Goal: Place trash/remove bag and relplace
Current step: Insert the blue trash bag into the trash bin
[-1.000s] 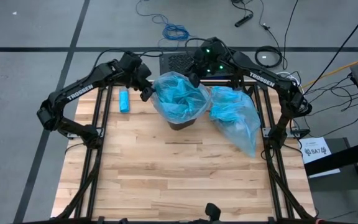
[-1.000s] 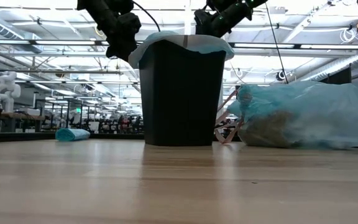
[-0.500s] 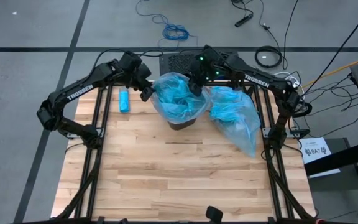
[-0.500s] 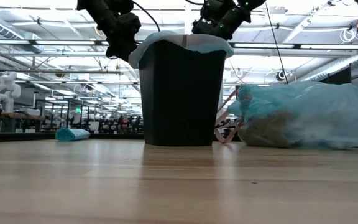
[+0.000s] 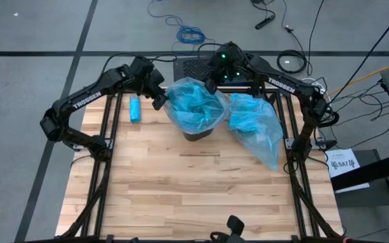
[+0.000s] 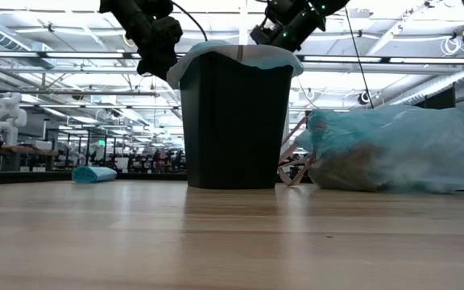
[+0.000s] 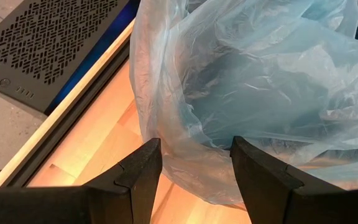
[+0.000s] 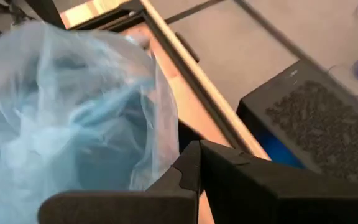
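Blue liner (image 5: 193,108) draped over black bin (image 6: 234,121), far centre of table (image 5: 194,189). Right hand (image 8: 194,165) just snapped closed at far rim, lifted slightly; grip on liner unclear. Left hand (image 7: 194,158) stays open at left rim. Full trash bag (image 5: 256,129) lies right of bin. Replacement nearly seated.

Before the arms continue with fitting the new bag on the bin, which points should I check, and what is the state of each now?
1. New bag draped over bin rim: ok.
2. Left gripper open at the bag's edge: ok.
3. Right gripper shut; bag film between its tips: cannot tell.
4. Full old bag out of the bin, lying beside it: ok.
5. Bin upright on table: ok.
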`<action>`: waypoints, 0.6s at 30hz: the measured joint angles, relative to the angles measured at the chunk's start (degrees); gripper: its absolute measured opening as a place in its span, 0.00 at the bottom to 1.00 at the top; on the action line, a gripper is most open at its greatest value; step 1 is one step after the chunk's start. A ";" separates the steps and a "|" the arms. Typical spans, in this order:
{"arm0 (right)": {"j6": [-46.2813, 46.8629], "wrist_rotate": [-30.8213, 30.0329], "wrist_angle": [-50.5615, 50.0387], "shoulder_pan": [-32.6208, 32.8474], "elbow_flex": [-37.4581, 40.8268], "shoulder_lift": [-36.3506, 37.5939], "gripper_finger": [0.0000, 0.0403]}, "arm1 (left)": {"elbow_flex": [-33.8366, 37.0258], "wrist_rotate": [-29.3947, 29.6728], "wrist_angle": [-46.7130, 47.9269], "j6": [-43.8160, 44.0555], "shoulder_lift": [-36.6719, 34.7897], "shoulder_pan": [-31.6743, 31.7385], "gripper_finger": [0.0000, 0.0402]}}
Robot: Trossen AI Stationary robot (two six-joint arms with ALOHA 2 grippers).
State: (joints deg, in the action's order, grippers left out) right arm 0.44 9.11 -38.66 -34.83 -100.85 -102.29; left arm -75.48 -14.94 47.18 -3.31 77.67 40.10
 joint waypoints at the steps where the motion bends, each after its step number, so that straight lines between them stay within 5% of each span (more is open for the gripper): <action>1: 0.38 1.05 -0.49 -0.19 0.04 -0.15 0.00 | 0.00 0.00 0.00 0.00 0.00 0.02 0.49; 9: 0.97 4.25 3.92 -0.10 0.04 0.51 0.03 | 0.00 0.00 0.07 -0.02 0.00 0.02 0.49; 18: -1.40 6.21 -0.67 0.91 0.01 -0.12 0.24 | 0.00 0.00 0.04 -0.22 0.00 0.02 0.49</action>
State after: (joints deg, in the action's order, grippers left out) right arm -0.96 15.32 -39.34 -33.92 -100.84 -102.40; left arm -75.48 -14.94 47.22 -3.53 77.67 40.12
